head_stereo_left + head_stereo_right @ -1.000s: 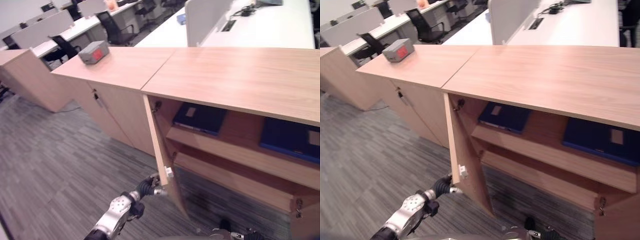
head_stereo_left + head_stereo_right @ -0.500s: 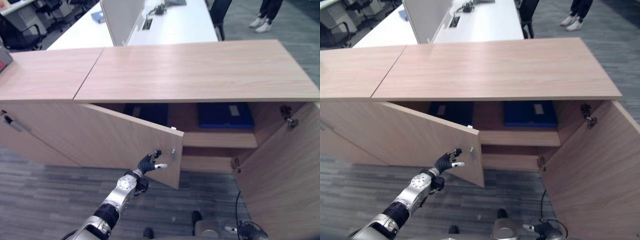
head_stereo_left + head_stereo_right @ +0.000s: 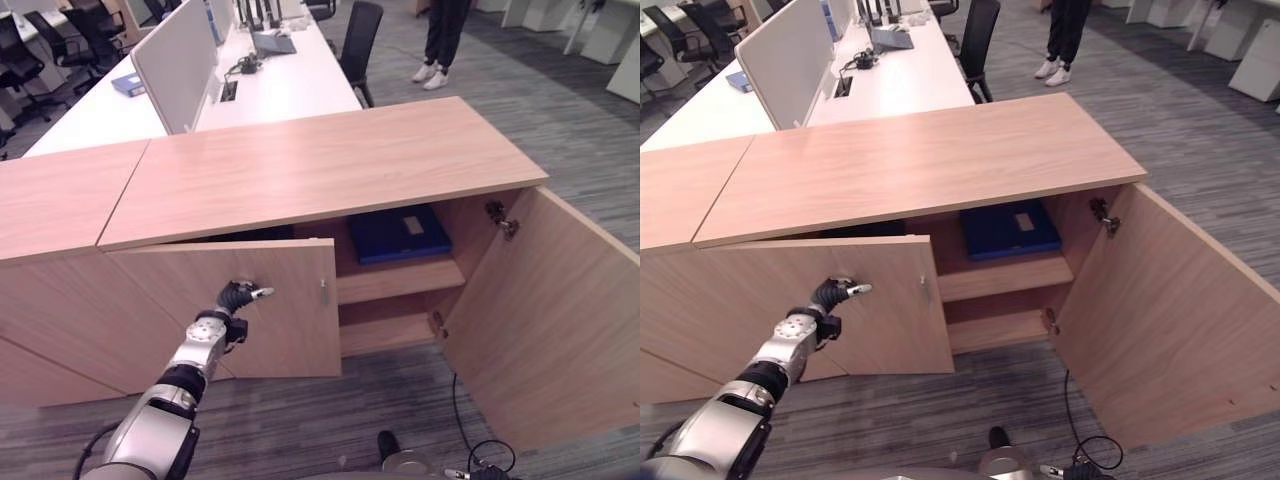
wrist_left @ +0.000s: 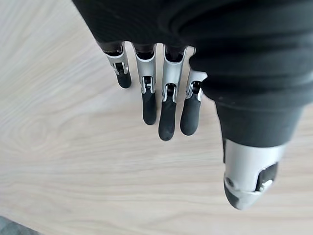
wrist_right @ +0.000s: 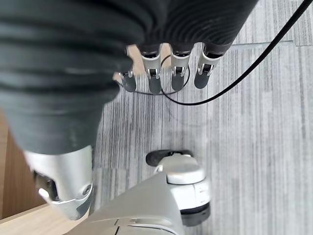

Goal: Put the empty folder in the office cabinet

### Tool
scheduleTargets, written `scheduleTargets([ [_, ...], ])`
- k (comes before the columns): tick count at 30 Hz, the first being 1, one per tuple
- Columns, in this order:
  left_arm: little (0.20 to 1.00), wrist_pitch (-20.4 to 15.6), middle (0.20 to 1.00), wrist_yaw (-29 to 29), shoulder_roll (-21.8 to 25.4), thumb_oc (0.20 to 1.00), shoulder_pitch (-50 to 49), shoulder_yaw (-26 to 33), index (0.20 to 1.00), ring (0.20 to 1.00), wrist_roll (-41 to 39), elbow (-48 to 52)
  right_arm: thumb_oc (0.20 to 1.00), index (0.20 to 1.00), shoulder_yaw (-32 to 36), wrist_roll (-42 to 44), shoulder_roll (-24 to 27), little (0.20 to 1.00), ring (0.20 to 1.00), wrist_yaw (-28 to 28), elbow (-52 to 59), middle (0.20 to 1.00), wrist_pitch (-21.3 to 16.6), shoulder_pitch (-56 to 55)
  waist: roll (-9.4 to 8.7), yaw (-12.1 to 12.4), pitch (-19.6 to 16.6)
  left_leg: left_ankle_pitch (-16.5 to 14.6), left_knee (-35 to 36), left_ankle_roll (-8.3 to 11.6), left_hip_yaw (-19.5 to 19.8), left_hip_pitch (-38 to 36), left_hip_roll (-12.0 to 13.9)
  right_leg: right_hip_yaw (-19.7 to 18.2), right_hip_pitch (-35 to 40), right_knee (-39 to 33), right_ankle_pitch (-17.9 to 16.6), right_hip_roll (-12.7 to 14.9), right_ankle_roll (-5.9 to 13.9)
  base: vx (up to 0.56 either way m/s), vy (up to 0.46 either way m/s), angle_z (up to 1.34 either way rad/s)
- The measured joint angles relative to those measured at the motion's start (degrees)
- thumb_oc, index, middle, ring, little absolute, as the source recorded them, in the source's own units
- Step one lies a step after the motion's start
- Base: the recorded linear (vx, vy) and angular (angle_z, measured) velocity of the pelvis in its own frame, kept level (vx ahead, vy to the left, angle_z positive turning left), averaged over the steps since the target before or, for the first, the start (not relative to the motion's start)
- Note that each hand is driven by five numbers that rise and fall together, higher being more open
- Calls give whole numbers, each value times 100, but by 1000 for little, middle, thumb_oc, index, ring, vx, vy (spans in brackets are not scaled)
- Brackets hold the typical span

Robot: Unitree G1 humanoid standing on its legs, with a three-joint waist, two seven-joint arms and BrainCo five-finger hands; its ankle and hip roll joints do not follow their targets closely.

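Against the outer face of the cabinet's left door [image 3: 270, 300], the left hand [image 3: 236, 296] rests with its fingers [image 4: 166, 110] straight, the door nearly shut. Beside it the right door [image 3: 545, 310] stands wide open, and a blue folder [image 3: 398, 232] lies flat on the upper shelf [image 3: 400, 278] inside the office cabinet [image 3: 320, 165]. Down by the carpeted floor [image 5: 254, 147] hangs the right hand [image 5: 166, 68], fingers relaxed and holding nothing. Behind the cabinet a white desk [image 3: 890, 80] carries a grey divider [image 3: 785, 55], and a person's legs [image 3: 440, 40] stand on the carpet farther back.

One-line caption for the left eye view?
Left hand open against the nearly shut left door; right door open, blue folder on shelf.
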State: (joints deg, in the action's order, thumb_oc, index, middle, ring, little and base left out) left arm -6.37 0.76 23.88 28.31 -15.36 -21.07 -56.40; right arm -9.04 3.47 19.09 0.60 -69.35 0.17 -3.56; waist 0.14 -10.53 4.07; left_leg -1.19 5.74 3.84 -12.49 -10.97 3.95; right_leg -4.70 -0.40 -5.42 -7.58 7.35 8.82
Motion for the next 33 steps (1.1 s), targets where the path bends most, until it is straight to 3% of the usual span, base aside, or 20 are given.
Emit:
scheduleTargets([
  [9,1000,-80,1000,-4,-83,1000,-197,5,1000,1000,2,118,1000,1000,17,28,-188,1000,1000,53,-12,1000,8,-240,-262,24,-162,30,-1,-4,-44,5,-88,157,-39,38,-153,112,30,-4,32,-2],
  [15,1000,-108,1000,128,-527,1000,-1281,-23,1000,1000,7,903,1000,1000,59,220,-243,1000,1000,65,-3,1000,12,-228,-223,167,-153,22,-1,-10,-39,-48,-88,196,5,38,-177,120,8,-7,17,1],
  [20,1000,-105,1000,283,-551,1000,-2026,-193,1000,1000,188,1396,1000,1000,296,223,-224,1000,1000,59,-7,1000,14,-157,-180,268,-136,26,-1,-5,-62,-72,-90,252,-25,40,-130,123,1,-56,2,-4],
  [23,1000,-52,1000,381,-518,1000,-2204,-333,1000,1000,411,1450,1000,1000,319,244,-243,1000,1000,53,-9,1000,11,-81,-196,432,-62,43,-17,-3,-263,-42,-96,825,-242,108,-140,300,37,-140,1,-32],
  [26,1000,-43,1000,473,-480,1000,-2351,-491,1000,1000,573,1624,1000,1000,527,429,-232,1000,1000,32,-35,1000,14,144,120,647,161,76,-60,-4,-697,-14,126,2287,-528,819,66,654,106,-97,-57,-71],
  [27,1000,13,1000,568,-406,1000,-2600,-557,1000,1000,791,1713,1000,1000,586,444,-206,1000,1000,16,-48,1000,15,260,146,694,195,76,-62,-8,-1053,-54,232,3082,-729,1830,266,1190,169,-91,-114,-80],
  [29,1000,92,1000,657,-316,1000,-2645,-656,1000,1000,970,1657,1000,1000,666,445,-196,1000,1000,-14,-50,1000,15,298,50,691,190,121,-67,62,-1125,-101,245,3097,-614,1972,434,1449,164,-60,-144,-61],
  [30,1000,97,1000,680,-273,1000,-2644,-725,1000,1000,1094,1591,1000,1000,667,444,-178,1000,1000,-23,-59,1000,15,307,-27,699,202,135,-69,82,-1184,-158,257,3077,-538,1819,506,1441,90,-1,-150,-57],
  [31,1000,138,1000,789,-354,1000,-2686,-876,1000,1000,1325,1508,1000,1000,670,444,-55,1000,1000,-60,-54,1000,-2,389,156,624,287,215,-208,84,-1230,-187,439,2963,-375,1598,411,1114,-115,26,-159,-64],
  [33,1000,141,1000,907,-490,1000,-2697,-936,1000,1000,1473,1481,1000,1000,668,444,64,1000,1000,-66,-61,1000,19,379,209,627,280,161,-515,116,-1206,-11,561,2831,-300,1340,328,1001,-231,27,-174,-57],
])
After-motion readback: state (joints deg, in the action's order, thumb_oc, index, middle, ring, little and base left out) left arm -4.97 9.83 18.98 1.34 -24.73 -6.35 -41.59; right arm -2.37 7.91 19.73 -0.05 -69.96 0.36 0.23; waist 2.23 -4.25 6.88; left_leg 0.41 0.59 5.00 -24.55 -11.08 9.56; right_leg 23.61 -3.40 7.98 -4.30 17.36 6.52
